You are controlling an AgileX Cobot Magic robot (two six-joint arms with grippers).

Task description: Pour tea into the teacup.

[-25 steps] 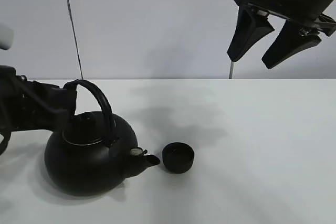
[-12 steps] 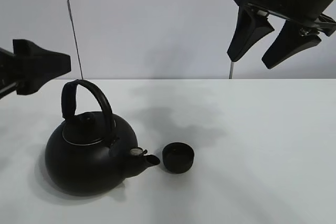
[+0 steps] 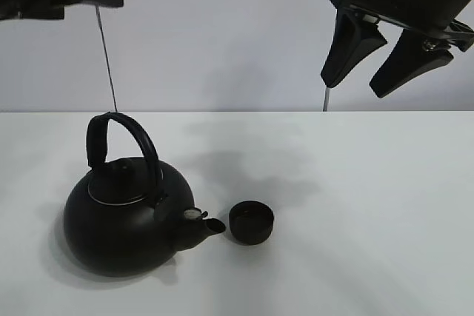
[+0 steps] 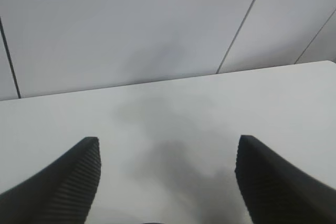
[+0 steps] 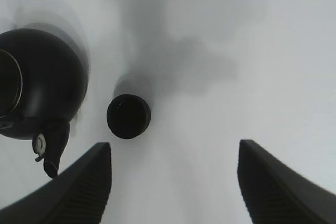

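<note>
On white table: kettle, spout beside teacup. Above: left gripper and right gripper, both spread wide, empty.

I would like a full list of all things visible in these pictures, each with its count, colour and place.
kettle: one, black, standing on the table at the left, handle upright, spout toward the teacup.
teacup: one, matte black, on the table just right of the spout, apart from it.
table: one, white, under both.
wall: light grey panels with thin dark seams, behind the table.
left claw: one, black, open, holding nothing, raised high at the upper left.
right claw: one, black, open, holding nothing, raised high at the upper right.
</note>
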